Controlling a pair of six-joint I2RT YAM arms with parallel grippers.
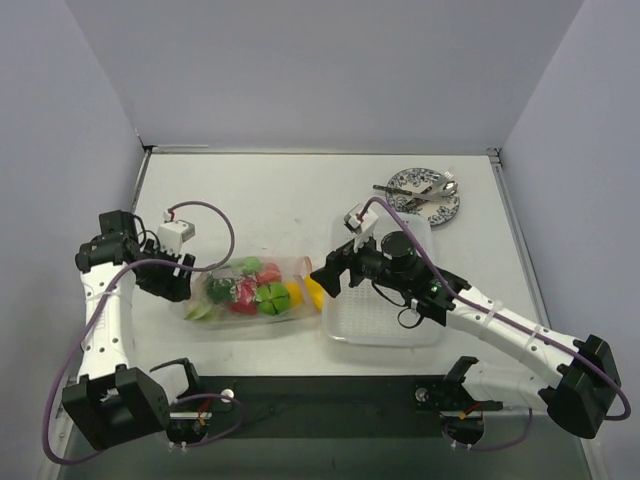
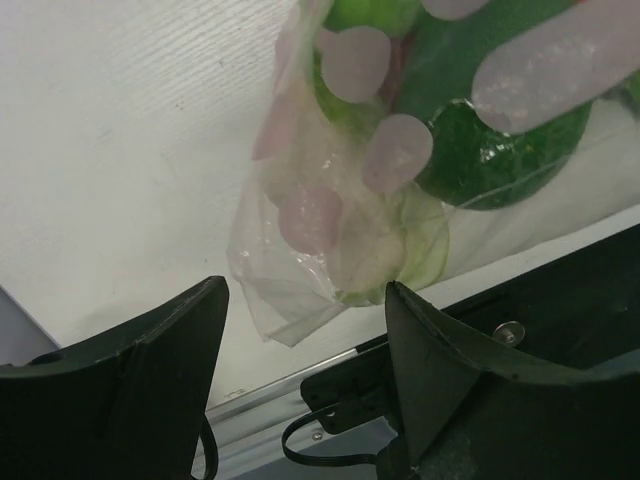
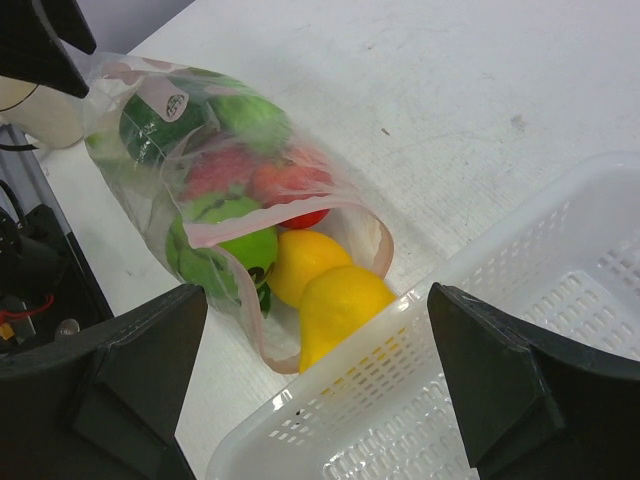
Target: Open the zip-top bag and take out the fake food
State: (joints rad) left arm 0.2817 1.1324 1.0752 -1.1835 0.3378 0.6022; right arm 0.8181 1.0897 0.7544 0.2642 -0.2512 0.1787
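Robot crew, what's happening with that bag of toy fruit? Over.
Left gripper, right gripper: fingers open, empty. Zip-top bag mouth open, fake food inside, lemons at the lip. White tray right beside the mouth.

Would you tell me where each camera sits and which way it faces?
Top external: above and behind the bases, looking down at the table; left arm and right arm show.
Left wrist: on the left arm, facing the zip-top bag's closed end between open left fingers.
Right wrist: on the right arm, facing the bag's open mouth, fake food and white tray between open right fingers.
Shared: all see the bag.
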